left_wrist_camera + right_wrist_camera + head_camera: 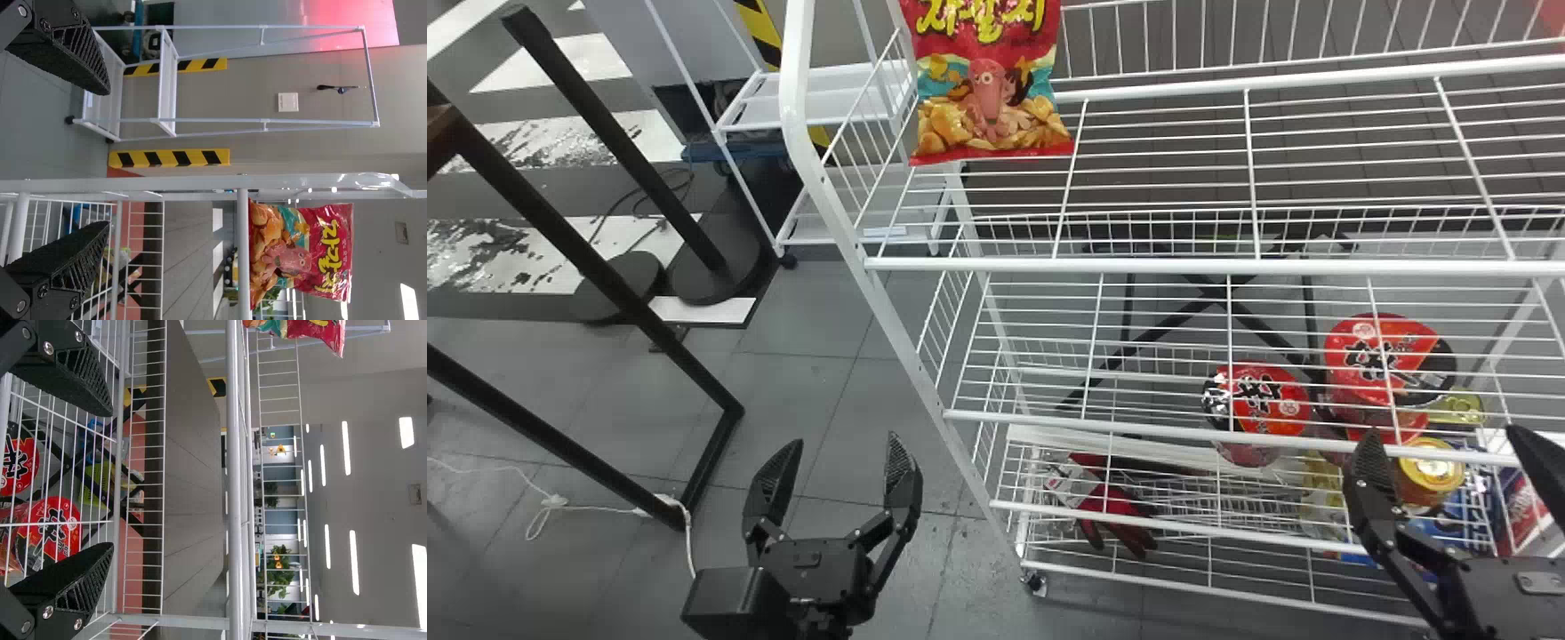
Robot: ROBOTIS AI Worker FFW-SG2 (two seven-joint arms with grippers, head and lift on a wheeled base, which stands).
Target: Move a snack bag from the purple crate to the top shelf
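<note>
1. And there it is, the snack bag (pixel 987 98) up on the top shelf (pixel 1156 266), at the rack's left end, standing upright with its printed front to the robot!
2. Its bottom edge looks set down on the wires, inside the front rail. Whether it leans on anything behind, I can't tell.
3. Over to the left gripper (pixel 845 442): fingers spread wide, nothing between them, and it's well apart from the bag, low and in front of the rack's left side.
4. The right gripper (pixel 1442 432) matches it, wide open and empty, down by the rack's right part, in front of the red noodle cups (pixel 1263 400).
5. So the scorecard, as I judge it: pick, carry and placing all done. The bag looks free-standing, with no finger near it.
6. What's left? Very little, I'd say. No further grasp seems called for; at most, both arms ease away from the rack.
7. One risk to watch: a soft bag on end could slump or tip if the rack gets knocked, so any withdrawal wants to be clean.
</note>
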